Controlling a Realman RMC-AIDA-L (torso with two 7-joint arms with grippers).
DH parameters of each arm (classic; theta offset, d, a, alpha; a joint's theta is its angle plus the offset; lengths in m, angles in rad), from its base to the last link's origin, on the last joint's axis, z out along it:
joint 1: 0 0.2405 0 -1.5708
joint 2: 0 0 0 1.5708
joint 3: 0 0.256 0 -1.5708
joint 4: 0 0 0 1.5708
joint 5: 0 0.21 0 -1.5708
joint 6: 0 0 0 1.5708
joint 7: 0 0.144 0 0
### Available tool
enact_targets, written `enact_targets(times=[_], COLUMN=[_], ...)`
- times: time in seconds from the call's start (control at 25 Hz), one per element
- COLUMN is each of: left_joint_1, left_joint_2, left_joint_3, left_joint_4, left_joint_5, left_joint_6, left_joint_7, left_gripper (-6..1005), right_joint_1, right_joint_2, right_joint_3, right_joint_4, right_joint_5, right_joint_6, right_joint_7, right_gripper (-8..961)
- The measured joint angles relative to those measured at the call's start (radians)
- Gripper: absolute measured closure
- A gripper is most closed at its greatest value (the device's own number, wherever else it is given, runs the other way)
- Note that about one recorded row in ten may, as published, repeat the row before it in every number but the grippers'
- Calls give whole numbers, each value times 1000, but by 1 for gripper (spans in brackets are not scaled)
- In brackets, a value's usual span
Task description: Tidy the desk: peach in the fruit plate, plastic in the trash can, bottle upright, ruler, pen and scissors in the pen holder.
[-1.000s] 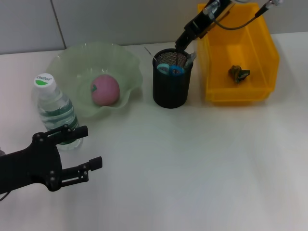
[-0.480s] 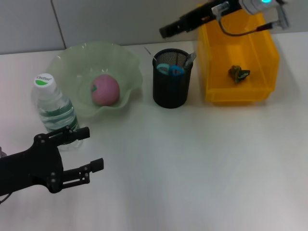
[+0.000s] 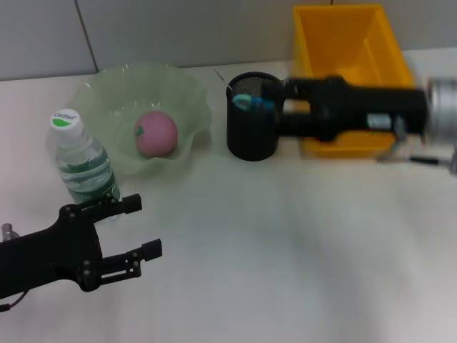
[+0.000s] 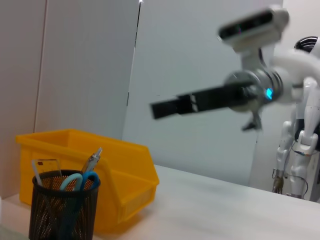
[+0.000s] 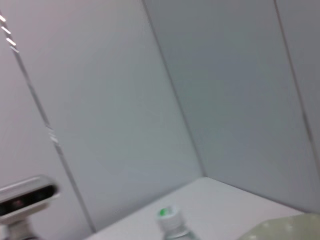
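1. Desk (image 3: 285, 250) is white, backed by grey wall panels (image 4: 85, 65).
2. Peach (image 3: 156, 133) sits in fruit plate (image 3: 186, 93) at ten o'clock; bottle (image 3: 82, 161) stands upright at nine.
3. Left claw (image 3: 139, 229) at seven gapes empty; right claw (image 3: 275, 107), blurred, cannot tell, beside pen holder (image 3: 250, 139) and trash can (image 3: 343, 43) at one.

The right gripper (image 3: 275, 107) has been swung down from the frame's top to mid-right, overlapping the yellow bin (image 3: 343, 36).
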Motion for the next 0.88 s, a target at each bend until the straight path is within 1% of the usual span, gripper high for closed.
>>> enact_targets(times=[0.08, 0.16, 0.32, 0.4, 0.44, 0.48, 0.56, 0.68, 0.88], left_joint_1=[-3, -10, -16, -18, -19, -20, -24, -29, -31], left_joint_2=[0, -1, -2, -2, -2, -2, -1, 0, 0], left_joint_3=[2, 6, 8, 11, 13, 18, 30, 54, 64], left_joint_4=[-2, -2, -2, -5, -8, -12, -15, -15, -17], left_joint_5=[0, 0, 2, 4, 5, 6, 7, 7, 11], left_joint_6=[-3, -5, -4, -2, -4, -8, -16, -32, -46], left_joint_7=[-9, -26, -41, -40, -38, -36, -35, -35, -35], left_gripper=[193, 193, 193, 193, 193, 193, 193, 193, 193], right_joint_1=[-22, -38, -64, -75, -80, -80, -81, -80, -77], right_joint_2=[-2, -5, -8, -8, -8, -8, -6, -5, -3], right_joint_3=[18, 27, 35, 53, 68, 68, 75, 72, 71], right_joint_4=[81, 152, 246, 290, 327, 327, 379, 402, 420], right_joint_5=[13, -6, -51, -56, -60, -60, -62, -62, -62], right_joint_6=[-58, -88, -99, -94, -89, -89, -79, -64, -56], right_joint_7=[-100, -179, -337, -420, -492, -492, -590, -637, -658], right_gripper=[205, 199, 188, 182, 179, 176, 170, 170, 171])
